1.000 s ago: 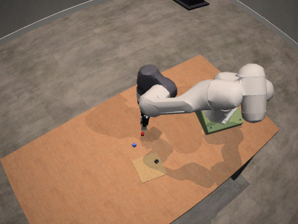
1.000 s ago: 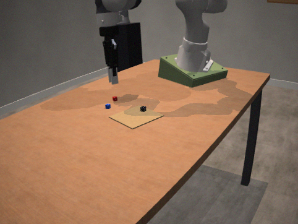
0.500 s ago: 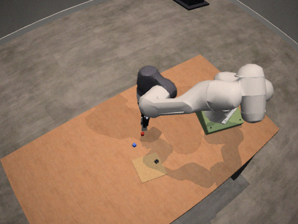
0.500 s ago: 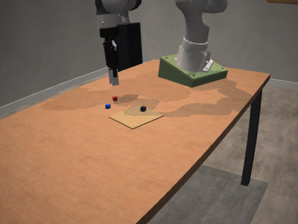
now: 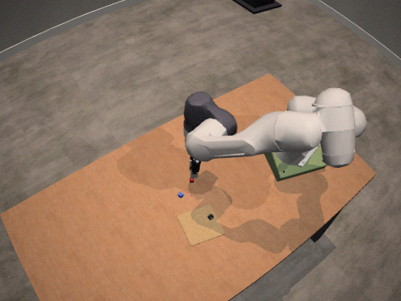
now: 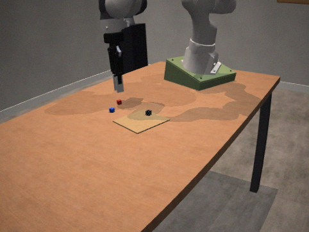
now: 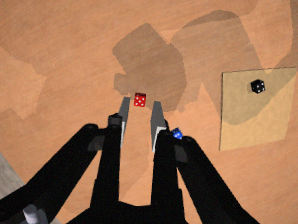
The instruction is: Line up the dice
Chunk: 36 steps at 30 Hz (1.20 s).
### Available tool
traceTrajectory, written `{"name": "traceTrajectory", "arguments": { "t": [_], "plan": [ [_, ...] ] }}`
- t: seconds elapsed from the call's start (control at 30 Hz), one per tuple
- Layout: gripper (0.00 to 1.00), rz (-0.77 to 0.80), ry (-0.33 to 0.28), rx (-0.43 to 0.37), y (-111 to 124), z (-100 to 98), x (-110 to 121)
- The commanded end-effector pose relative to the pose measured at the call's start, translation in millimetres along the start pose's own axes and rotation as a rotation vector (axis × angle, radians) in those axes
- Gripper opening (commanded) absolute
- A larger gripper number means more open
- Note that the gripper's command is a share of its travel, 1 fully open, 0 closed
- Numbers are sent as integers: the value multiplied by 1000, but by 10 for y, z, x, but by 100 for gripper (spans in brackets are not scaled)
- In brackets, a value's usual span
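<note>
A small red die [image 5: 191,180] lies on the bare table, left of the tan mat [image 5: 200,226]. A blue die [image 5: 180,194] lies on the table a little farther from the base. A black die [image 5: 210,217] sits flat on the mat near the corner closest to the base. My gripper [image 5: 194,172] hangs above the red die, well clear of the table in the side view [image 6: 118,86]. Its fingers stand a narrow gap apart with nothing between them. In the wrist view the red die [image 7: 140,99] shows just beyond the fingertips, the blue die [image 7: 177,133] beside the right finger, and the black die [image 7: 257,86] on the mat [image 7: 260,110].
The green robot base [image 6: 199,74] stands at the table's far end. The table's right edge [image 6: 224,144] runs not far from the mat.
</note>
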<state>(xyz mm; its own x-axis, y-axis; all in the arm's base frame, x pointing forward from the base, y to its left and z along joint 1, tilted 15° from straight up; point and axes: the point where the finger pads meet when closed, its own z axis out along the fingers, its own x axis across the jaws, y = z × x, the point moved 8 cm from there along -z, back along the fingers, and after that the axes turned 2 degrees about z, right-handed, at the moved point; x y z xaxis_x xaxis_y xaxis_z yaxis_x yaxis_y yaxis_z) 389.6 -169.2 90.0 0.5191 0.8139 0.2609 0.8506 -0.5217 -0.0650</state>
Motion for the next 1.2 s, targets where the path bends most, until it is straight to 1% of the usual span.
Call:
{"name": "traceTrajectory", "arguments": {
  "t": [0.0,0.23,0.3,0.63,1.17],
  "plan": [
    [19,-9,-2,-9,26,48,-10],
    [19,-9,-2,-9,30,164,-11],
    [19,-9,-2,-9,30,164,-11],
    [19,-9,-2,-9,33,285,-12],
    [19,-9,-2,-9,34,316,-13]
  ]
}}
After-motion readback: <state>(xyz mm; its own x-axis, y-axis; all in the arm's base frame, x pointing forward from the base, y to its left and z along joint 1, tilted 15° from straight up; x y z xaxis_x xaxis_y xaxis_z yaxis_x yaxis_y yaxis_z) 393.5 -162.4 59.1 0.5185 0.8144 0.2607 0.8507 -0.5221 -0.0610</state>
